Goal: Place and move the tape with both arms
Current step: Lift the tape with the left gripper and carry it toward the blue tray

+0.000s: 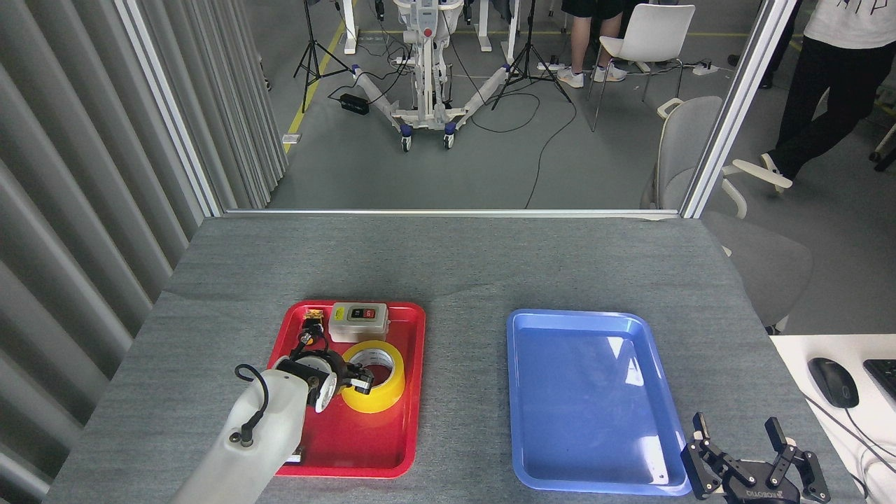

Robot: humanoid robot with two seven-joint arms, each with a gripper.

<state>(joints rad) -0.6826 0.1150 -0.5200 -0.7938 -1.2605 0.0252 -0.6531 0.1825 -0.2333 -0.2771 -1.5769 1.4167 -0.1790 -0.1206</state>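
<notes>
Reaching into the tape point(374, 384) w/ left gripper point(355, 381): one dark finger dips inside the white core, gripper body pressed against roll's near-left outer wall. Looks clamped across the ring wall, but contact partly hidden by the wrist, so can't tell for sure. Tape sits directly ahead-right of left gripper, lying flat, ring axis vertical, hole facing up. Far across from right gripper point(752, 462), which hangs w/ fingers spread apart, empty, just past near-right corner of blue tray point(595, 448). Left arm clearly nearer; probably a lift next.

Roll: glossy translucent yellow film, stiff white cardboard core, smooth rounded wall, likely slippery outside. Resting in red tray point(392, 455), shiny hard plastic w/ raised lip. Grey switch box point(359, 322) just beyond tape, close, boxy, matte. Table point(455, 266): grey, felt-like.
</notes>
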